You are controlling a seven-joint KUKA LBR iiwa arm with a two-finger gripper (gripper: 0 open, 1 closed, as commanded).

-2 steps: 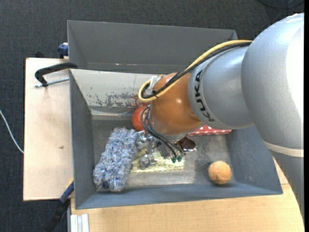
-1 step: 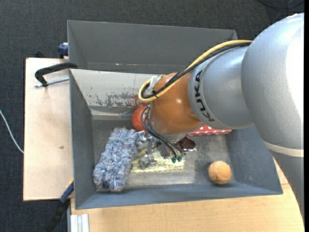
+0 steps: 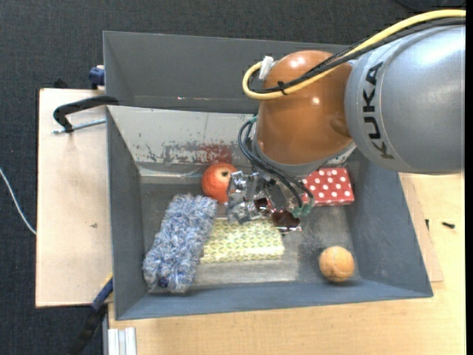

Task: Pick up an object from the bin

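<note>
**Pincer low over the far edge of the patterned pad**

Nearest the camera, inside the grey metal bin (image 3: 123,213), a tan round ball (image 3: 336,263) lies to the right of the yellow-green patterned flat pad (image 3: 244,242), apart from it and close to the near wall. Left of the pad and touching its edge lies a blue-grey fuzzy woollen cloth (image 3: 179,240), stretched from the near wall towards the far one.

The pad lies flat on the bin floor, about midway across it. The pincer (image 3: 250,207) sits low just over the pad's far edge; whether it is released or clenched cannot be told, as the metal parts and cables there hide it. A small dark reddish piece (image 3: 284,219) shows at the pad's far right corner, just beside the pincer; what it is cannot be made out.

Beyond the pad, a red-orange round fruit-like ball (image 3: 218,182) lies just left of the pincer. Beyond and to the right of the pad lies a red box with white dots (image 3: 330,186), partly under the arm's orange cover (image 3: 295,109).
</note>
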